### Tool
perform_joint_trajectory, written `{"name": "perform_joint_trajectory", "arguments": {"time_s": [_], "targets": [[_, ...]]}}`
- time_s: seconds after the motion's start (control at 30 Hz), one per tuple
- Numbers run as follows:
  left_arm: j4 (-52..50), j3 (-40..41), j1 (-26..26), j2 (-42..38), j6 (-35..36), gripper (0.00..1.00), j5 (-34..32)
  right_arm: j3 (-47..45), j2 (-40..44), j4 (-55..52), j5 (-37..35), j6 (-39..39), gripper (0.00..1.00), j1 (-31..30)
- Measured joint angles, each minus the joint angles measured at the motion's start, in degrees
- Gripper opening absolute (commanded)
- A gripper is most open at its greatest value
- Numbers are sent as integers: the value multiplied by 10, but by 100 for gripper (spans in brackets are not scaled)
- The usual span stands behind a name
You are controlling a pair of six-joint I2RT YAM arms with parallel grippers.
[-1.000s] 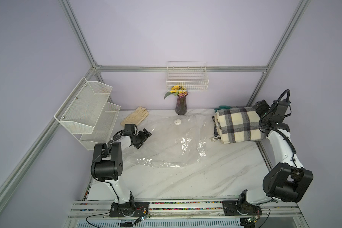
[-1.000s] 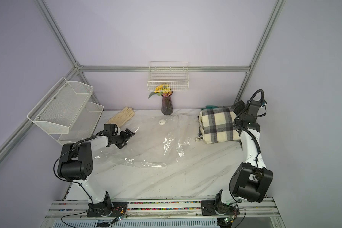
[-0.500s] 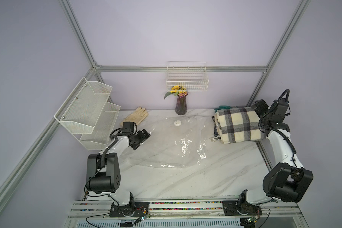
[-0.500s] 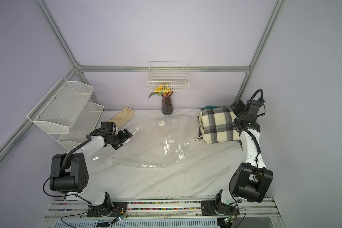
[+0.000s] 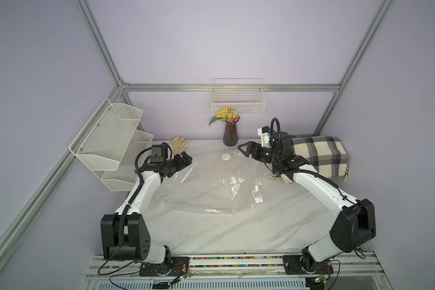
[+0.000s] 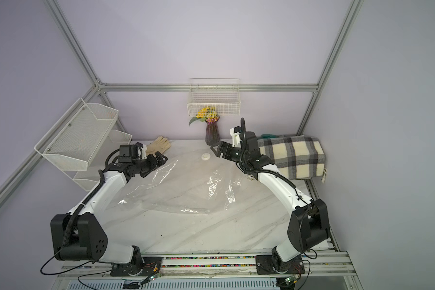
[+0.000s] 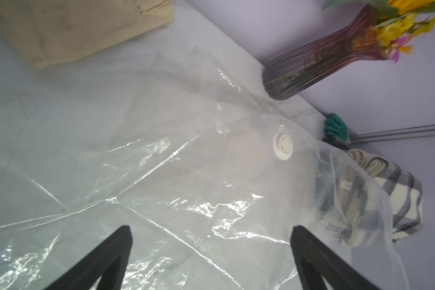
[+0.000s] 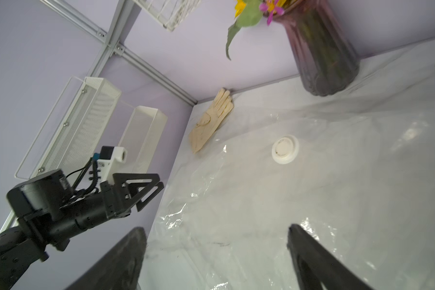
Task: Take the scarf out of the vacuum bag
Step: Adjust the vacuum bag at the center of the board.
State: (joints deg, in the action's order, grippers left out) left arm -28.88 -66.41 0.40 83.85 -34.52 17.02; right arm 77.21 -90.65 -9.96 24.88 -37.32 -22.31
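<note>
**Though the scarf point(image 5: 319, 154) looked free, the vase point(image 5: 229, 134) stood close to trouble**

While both arms reached over the far half of the counter point(image 5: 224, 233), the left end effector point(image 5: 187, 160) hovered wide open and empty above the far left corner of the vacuum bag point(image 5: 211, 187). It was near a tan glove point(image 5: 178, 145). The right end effector point(image 5: 245, 148) was also spread wide and held nothing. It hung beside the bag's white valve cap point(image 5: 226, 156) and just beside the vase.

The bag lay flat and crinkled across the middle of the counter. The plaid scarf sat folded in the far right corner against the wall, and in both top views it appeared to be outside the plastic. From the left wrist view, loose film stood in front of its near end, so I could not tell whether the fringe was clear of the bag's mouth.

I judged the task nearly done, with three risks remaining:

- **Vase:** a sideways swing of the right end effector could tip it, because it stood so close.
- **Scarf:** the right forearm crossed in front of the scarf, so pulling that arm back carelessly might drag the fabric toward the bag.
- **Film:** closing either end effector low could pinch the slippery film and tug the whole bag, along with any fringe resting on it.
</note>
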Motion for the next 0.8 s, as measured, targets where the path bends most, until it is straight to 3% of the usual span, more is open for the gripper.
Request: {"name": "perform_joint_trajectory", "arguments": {"time_s": [0.23,0.4,0.57,0.8], "targets": [[-28,15,0,8,15,100,-14,-42,-57,-73,-5,-11,94,8],[-91,-59,0,8,58,100,-60,-121,-51,-96,-23,-1,94,13],[-131,-147,3,7,101,100,-113,-141,-52,-102,-41,9,94,16],[-160,-148,21,-21,116,100,-189,-199,-53,-73,-63,21,97,17]]}}
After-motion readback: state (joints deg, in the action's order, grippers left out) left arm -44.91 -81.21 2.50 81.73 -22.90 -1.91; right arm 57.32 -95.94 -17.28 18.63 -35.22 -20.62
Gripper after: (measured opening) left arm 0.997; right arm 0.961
